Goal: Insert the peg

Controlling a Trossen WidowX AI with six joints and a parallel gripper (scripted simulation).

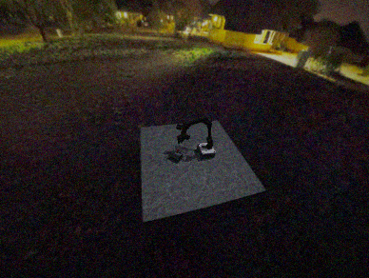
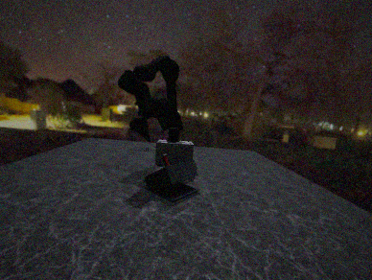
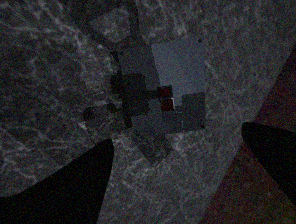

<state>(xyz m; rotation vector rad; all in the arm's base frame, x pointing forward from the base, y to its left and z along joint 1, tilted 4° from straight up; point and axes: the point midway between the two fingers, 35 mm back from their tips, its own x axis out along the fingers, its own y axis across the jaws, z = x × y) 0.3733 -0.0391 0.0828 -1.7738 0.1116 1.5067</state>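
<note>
Above the sloped panel (image 2: 181, 172) (image 3: 180, 65), the gripper (image 1: 181, 141) (image 2: 140, 130) (image 3: 175, 136) hangs wide and empty, while the red peg (image 2: 166, 160) (image 3: 165, 98) stands in the panel's face, well apart from the fingers

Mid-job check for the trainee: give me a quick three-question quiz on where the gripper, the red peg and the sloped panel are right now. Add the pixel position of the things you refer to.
1. True or false: the gripper (image 1: 181, 139) (image 2: 140, 129) (image 3: 175, 136) is holding the red peg (image 2: 166, 160) (image 3: 165, 98).
2. Multiple choice: where is the red peg?
A) lying on the table (image 1: 190, 190) (image 2: 240, 216) away from the panel
B) between the gripper's fingers
C) sticking up out of the face of the sloped panel (image 2: 180, 172) (image 3: 180, 67)
3. Fill in the blank: the gripper's fingers stand wide ____.

Key: 1 false; 2 C; 3 open (or apart)
</note>
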